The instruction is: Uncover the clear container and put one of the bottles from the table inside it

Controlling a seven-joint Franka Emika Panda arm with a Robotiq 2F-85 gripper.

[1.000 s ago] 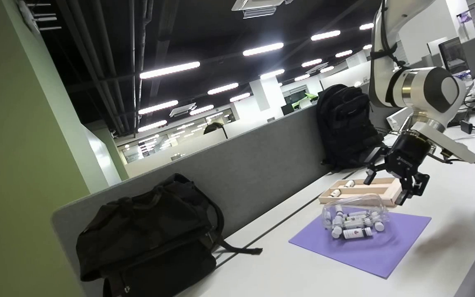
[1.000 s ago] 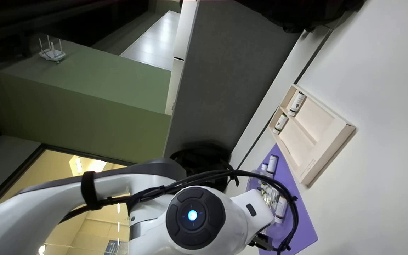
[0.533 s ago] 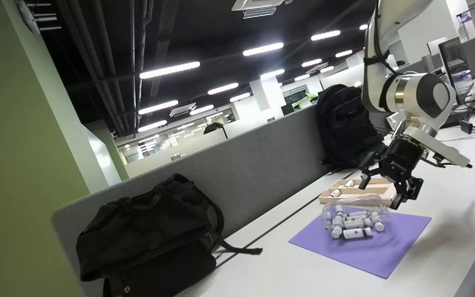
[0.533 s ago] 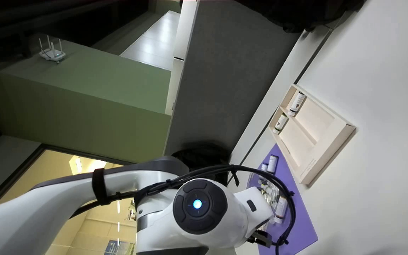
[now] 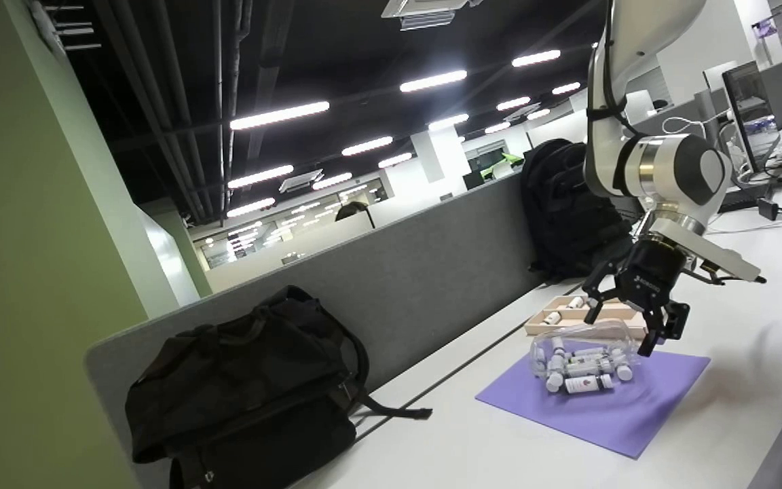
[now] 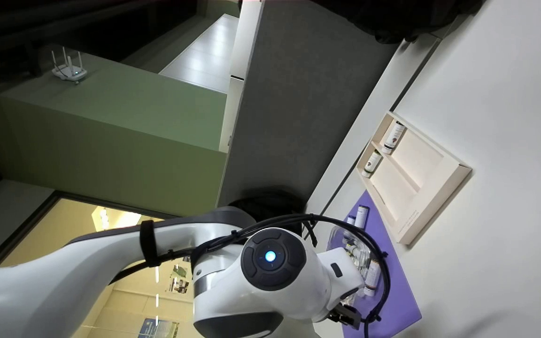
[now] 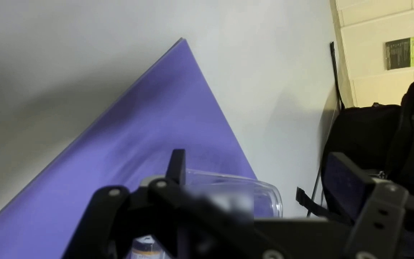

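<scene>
The clear container [image 5: 594, 331] is a see-through plastic box on the purple mat [image 5: 608, 424]; its rounded edge shows in the wrist view [image 7: 274, 196]. Several small white bottles [image 5: 586, 384] lie in or around it; I cannot tell which are inside. The front one shows in both exterior views [image 6: 372, 277]. No flat tan lid shows. My gripper [image 5: 618, 334] is open and empty, above the container's side. In the wrist view my gripper [image 7: 259, 158] has its fingers wide apart, with the container's edge visible between and below them. The arm hides part of the container in an exterior view.
A light wooden tray [image 6: 435, 197] with compartments stands beside the mat, holding two bottles [image 6: 393, 137]. A grey partition [image 5: 432, 272] runs along the table [image 5: 445, 441]. Black backpacks [image 5: 248, 387] lean against it; a strap and bag [image 7: 365, 133] show in the wrist view.
My gripper has moved left and down in an exterior view, closer to the container. It stays open. The container, bottles, mat and tray have not moved.
</scene>
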